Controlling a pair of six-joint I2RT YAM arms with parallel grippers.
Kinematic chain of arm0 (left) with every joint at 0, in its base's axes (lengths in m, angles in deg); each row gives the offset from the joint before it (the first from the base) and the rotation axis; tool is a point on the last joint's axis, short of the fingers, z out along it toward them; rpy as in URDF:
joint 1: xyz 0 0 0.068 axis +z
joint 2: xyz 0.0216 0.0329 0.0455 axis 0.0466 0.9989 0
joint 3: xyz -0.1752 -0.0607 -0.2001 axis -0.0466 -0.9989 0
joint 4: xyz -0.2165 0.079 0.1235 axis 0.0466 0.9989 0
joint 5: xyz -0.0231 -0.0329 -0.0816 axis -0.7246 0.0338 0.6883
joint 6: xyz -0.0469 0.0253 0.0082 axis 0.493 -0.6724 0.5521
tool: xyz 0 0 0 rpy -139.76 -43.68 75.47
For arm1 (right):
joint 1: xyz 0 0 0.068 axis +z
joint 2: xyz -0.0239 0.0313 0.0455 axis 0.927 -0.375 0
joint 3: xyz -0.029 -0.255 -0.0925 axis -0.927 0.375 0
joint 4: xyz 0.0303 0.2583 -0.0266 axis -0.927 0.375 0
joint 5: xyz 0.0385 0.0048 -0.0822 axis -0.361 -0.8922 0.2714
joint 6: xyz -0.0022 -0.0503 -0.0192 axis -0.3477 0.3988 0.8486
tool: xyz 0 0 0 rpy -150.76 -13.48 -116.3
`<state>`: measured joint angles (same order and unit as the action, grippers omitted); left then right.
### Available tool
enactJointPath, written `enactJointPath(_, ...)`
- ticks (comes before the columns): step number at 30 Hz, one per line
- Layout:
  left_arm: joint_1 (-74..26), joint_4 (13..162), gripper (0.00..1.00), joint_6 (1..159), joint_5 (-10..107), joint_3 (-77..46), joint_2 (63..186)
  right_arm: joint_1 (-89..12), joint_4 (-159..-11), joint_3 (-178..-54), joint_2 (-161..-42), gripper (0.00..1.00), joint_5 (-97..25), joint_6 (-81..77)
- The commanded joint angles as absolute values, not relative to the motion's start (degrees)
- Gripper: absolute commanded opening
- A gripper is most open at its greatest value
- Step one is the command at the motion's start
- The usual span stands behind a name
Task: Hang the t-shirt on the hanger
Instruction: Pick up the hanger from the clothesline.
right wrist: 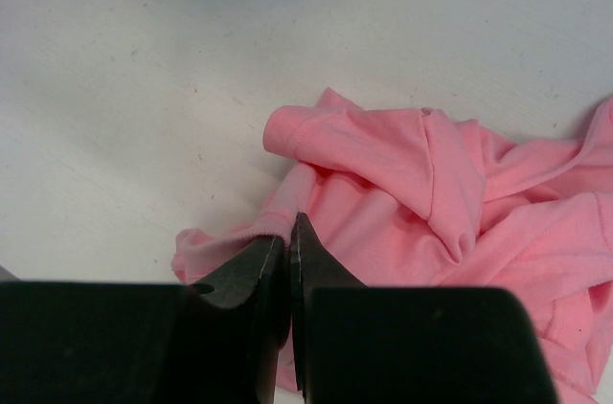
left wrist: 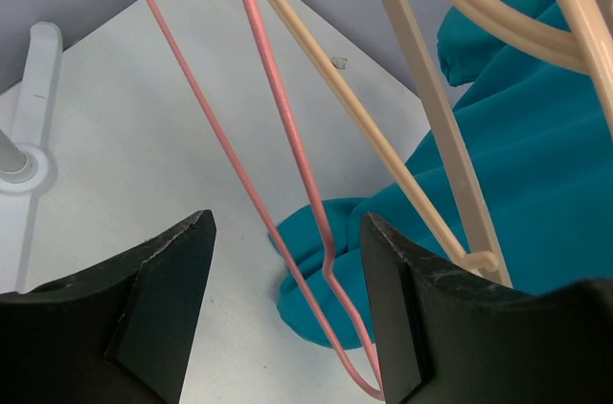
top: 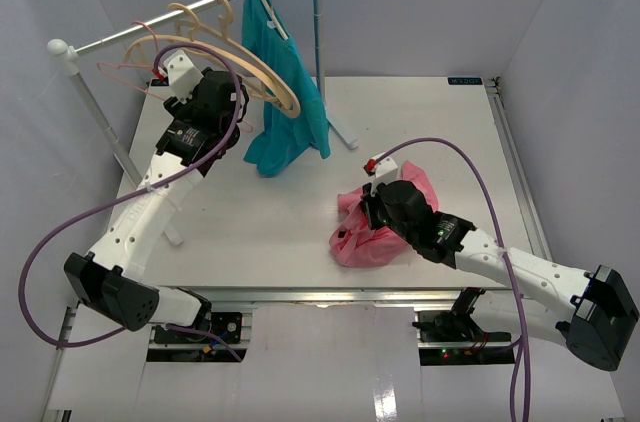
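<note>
Left gripper wide open, hanger wire between jaws; right gripper closed, shirt fold pinched at tips

Tan wooden hangers and teal shirt crowd beside the hanger.

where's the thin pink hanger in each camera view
top external: pink hanger hangs near the left end of the rack, upper left.
left wrist: pink hanger slants down through the centre.
right wrist: not in it; only the t-shirt on the table.
shared landmark: the teal shirt, right of the hanger in the top and left wrist views.
</note>
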<state>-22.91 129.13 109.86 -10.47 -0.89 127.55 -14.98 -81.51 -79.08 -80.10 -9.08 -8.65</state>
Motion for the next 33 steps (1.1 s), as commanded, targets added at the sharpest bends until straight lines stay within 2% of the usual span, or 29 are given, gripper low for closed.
enactJointPath(1,-22.6,131.8,0.71,109.3,-14.1,-1.6,123.1,-15.0,-83.9,-79.6,-79.4,0.08,-10.0,-8.4)
enactJointPath(15,-22.6,130.6,0.70,107.6,-13.5,-4.6,119.2,-15.0,-83.2,-80.5,-81.7,0.08,-10.1,-8.1)
enactJointPath(25,-22.6,129.1,0.72,104.7,-8.8,-3.9,124.0,-15.0,-82.9,-80.6,-81.6,0.08,-10.6,-8.0)
enactJointPath(29,-22.5,129.9,0.70,105.9,-9.5,-4.3,124.4,-14.9,-82.9,-80.6,-81.5,0.08,-10.6,-8.0)
enactJointPath(33,-22.5,131.0,0.63,106.3,-10.7,-3.8,124.3,-14.9,-82.9,-80.6,-81.2,0.08,-10.7,-8.0)
